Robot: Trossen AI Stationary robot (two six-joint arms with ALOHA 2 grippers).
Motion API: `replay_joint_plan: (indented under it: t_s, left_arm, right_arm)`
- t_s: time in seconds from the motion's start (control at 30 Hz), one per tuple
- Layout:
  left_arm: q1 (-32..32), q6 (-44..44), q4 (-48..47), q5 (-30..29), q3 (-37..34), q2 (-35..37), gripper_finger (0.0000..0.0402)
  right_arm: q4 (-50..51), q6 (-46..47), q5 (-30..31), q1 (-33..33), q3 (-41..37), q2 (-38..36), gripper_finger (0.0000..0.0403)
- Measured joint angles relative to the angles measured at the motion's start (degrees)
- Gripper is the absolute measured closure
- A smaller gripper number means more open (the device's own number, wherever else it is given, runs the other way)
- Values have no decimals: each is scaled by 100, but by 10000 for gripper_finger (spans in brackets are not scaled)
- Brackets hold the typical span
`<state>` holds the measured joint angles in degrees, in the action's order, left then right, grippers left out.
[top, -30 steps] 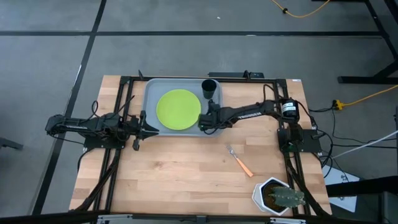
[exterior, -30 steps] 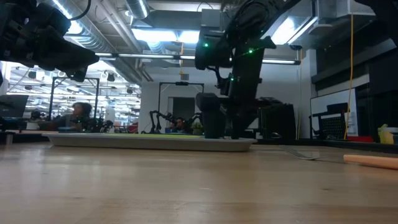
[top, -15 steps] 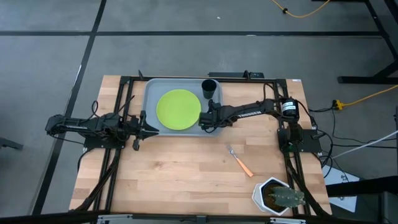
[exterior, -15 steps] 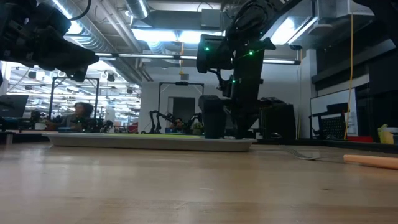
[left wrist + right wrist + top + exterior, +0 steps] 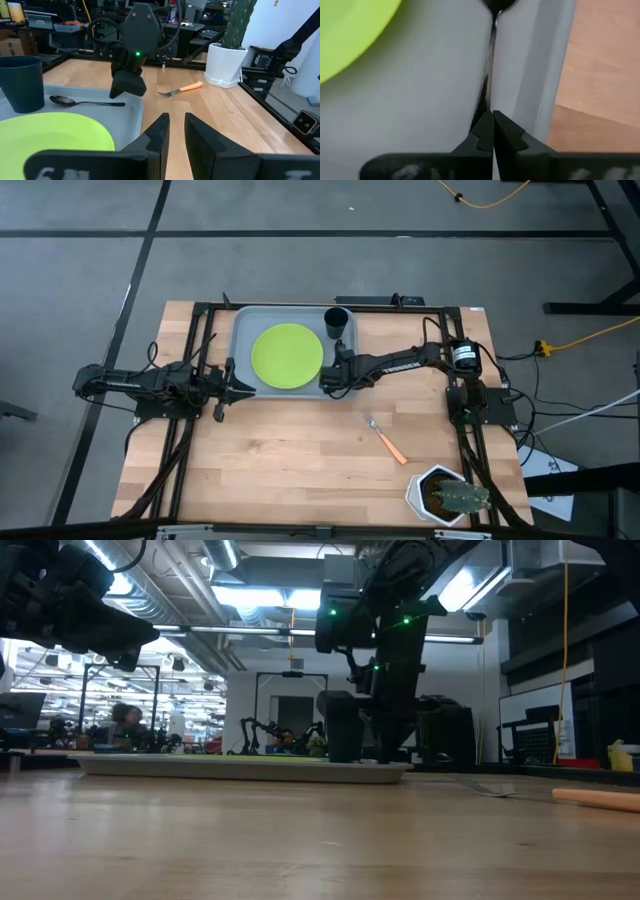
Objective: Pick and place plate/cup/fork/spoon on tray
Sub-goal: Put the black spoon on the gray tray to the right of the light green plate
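Fork (image 5: pixel 384 437) on the bare surface (image 5: pixel 290 460) near right, left gripper (image 5: pixel 243 389) parted, waiting left of the tray (image 5: pixel 243 340), right gripper (image 5: pixel 326 382) clenched empty above the spoon (image 5: pixel 85 102) lying in the tray, beside the plate (image 5: pixel 287 356), cup (image 5: pixel 337 322) in the tray's far right corner.

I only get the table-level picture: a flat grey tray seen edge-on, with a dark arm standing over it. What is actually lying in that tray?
Observer: A lime-green plate sits in the middle of the tray, with a black cup in the corner beside it.
Operator: And what is that arm over it doing?
Observer: That is the right gripper. Its fingers are shut, with the tips right at the handle end of a dark spoon that lies flat in the tray next to the plate.
Operator: Is anything not in the tray yet?
Observer: A fork with an orange handle lies on the bare wood, outside the tray.
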<state>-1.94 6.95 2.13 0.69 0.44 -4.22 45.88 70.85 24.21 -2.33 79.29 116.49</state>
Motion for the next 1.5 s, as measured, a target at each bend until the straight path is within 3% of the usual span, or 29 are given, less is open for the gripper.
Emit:
replay_joint_plan:
  t_s: [1.5]
  left_arm:
    - [1, -1, 0, 0, 0, 0, 349]
  right_arm:
    - [-5, 112, -138, 33, -3, 203, 401]
